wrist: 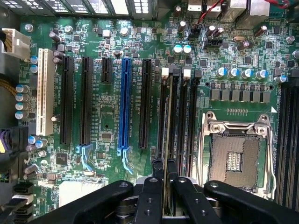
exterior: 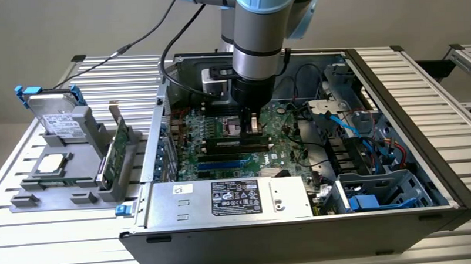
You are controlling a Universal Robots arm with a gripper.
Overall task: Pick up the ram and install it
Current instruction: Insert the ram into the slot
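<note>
Wrist view looks down past the jaws, which stand narrow, pinched on the ram. It is held on edge, its thin top line running out from between them and lined up with the black memory slots directly beneath. Whether its lower edge already touches a slot I cannot tell. Just beside the jaws on one side sits the open CPU socket with its metal frame. On the other side, a little farther off, come a black expansion slot, then the blue slot, three more black ones and, farthest, the white slot, all on the green motherboard.

In the exterior view the arm comes straight down into the open computer case, with the jaws low over the middle of the board. Nearer the camera than the jaws lies the grey power supply. To the exterior view's right of them are blue cables and a drive cage. Well apart from the jaws, outside the case on the exterior view's left, a grey holder on the slatted table carries a hard drive with blue rails and a green expansion card standing on edge.
</note>
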